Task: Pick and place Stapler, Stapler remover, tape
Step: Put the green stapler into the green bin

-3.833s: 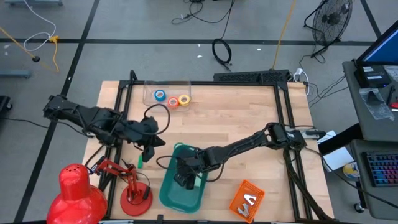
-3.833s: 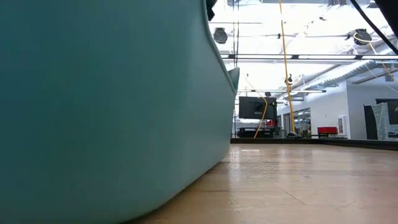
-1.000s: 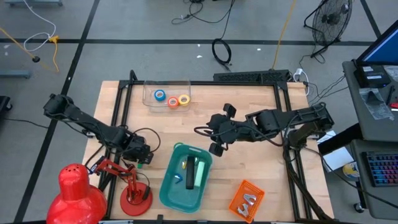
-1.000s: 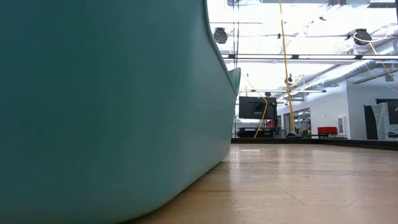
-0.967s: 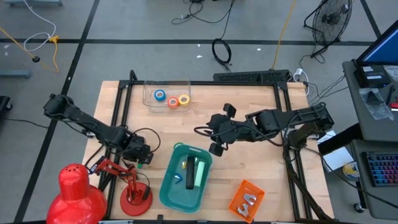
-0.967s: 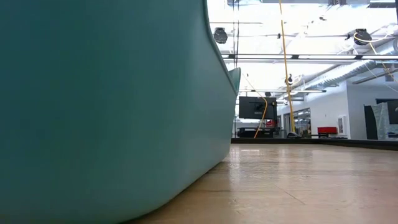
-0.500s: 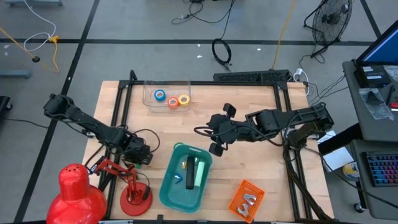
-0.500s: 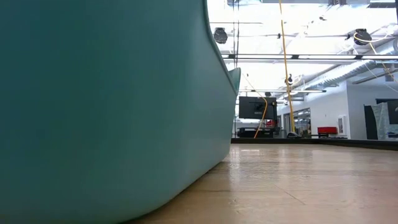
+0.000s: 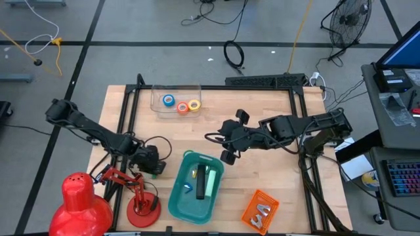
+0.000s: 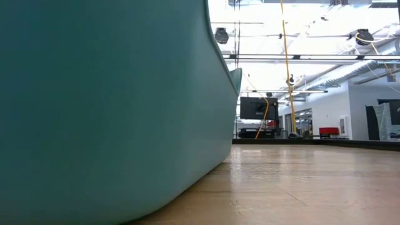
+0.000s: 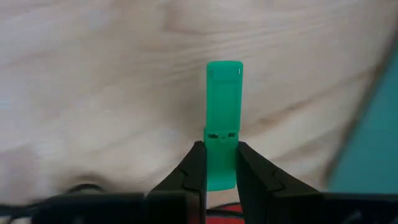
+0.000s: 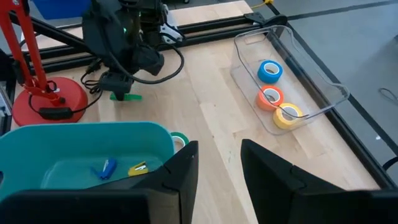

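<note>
left claw [image 11: 220, 163] closed in on green stapler remover [image 11: 222, 118]; right arm moved up and aside.

Both arms were dark, jointed links with black cables looping beside them, the left gripper [image 11: 221, 177] ending in two smooth black tapered fingers, the right gripper [image 12: 219, 163] in broader black fingers.

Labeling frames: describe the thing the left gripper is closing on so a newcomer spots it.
Start at the teal bin near the table's front edge. On the bare wood at its left sits the left gripper, its fingers either side of a small green piece. It is flat, bright green and alone there.
</note>
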`<state>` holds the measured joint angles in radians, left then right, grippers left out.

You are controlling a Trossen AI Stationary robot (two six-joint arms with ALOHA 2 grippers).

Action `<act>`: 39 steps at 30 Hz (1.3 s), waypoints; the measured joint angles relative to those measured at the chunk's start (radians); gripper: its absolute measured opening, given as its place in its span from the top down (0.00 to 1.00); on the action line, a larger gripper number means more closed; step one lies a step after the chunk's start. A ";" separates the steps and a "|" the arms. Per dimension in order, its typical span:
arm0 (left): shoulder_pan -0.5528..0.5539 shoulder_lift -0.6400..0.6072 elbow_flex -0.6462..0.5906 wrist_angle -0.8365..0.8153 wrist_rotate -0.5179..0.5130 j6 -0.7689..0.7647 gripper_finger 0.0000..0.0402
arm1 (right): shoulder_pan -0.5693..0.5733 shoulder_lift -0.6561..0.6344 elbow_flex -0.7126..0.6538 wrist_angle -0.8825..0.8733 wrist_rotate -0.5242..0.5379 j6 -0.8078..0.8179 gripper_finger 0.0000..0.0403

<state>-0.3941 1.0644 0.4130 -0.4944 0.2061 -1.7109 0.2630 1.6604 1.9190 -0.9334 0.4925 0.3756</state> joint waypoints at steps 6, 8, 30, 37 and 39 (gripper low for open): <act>0.001 -0.057 0.047 0.009 -0.081 0.024 0.85 | 0.000 0.000 -0.001 0.001 -0.052 0.017 0.72; 0.001 -0.084 0.065 -0.006 -0.115 0.039 0.86 | 0.000 0.000 -0.003 0.003 -0.052 0.018 0.72; 0.011 -0.076 0.288 0.680 -0.129 0.469 0.86 | -0.117 -0.066 -0.237 0.498 -0.488 0.054 0.72; 0.091 0.063 0.289 0.792 0.031 0.449 0.86 | -0.152 -0.068 -0.236 0.690 -0.601 0.091 0.72; 0.115 0.090 0.295 0.867 0.058 0.463 0.86 | -0.159 -0.055 -0.236 0.688 -0.605 0.093 0.72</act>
<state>-0.2787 1.1549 0.7079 0.3726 0.2637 -1.2476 0.1045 1.6058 1.6827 -0.2455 -0.1129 0.4686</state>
